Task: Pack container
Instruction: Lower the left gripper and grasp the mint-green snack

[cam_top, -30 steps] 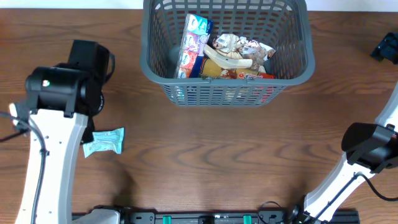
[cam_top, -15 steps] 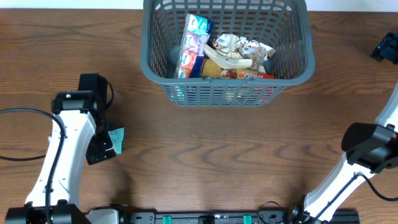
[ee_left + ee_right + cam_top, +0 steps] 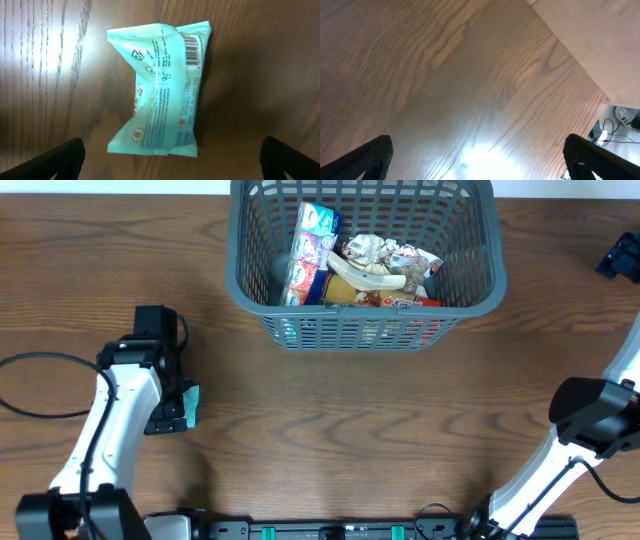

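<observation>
The dark grey lattice basket [image 3: 470,290] stands at the back middle of the table and holds several snack packets [image 3: 365,268]. A light teal wipe packet [image 3: 162,85] lies flat on the wood at the left; in the overhead view only its edge [image 3: 192,405] shows past the left arm. My left gripper [image 3: 170,160] is open directly above the packet, its fingers wide apart on either side of it. My right gripper [image 3: 480,160] is open and empty over bare wood at the far right; in the overhead view its fingers are hidden.
A dark part of my right arm shows at the right edge of the overhead view. The table's edge and cables [image 3: 620,120] show at the right of the right wrist view. A black cable [image 3: 40,385] loops by the left arm.
My left arm has swung over the teal packet and come down closer to it, now covering most of it in the overhead view. The right arm has not moved.
</observation>
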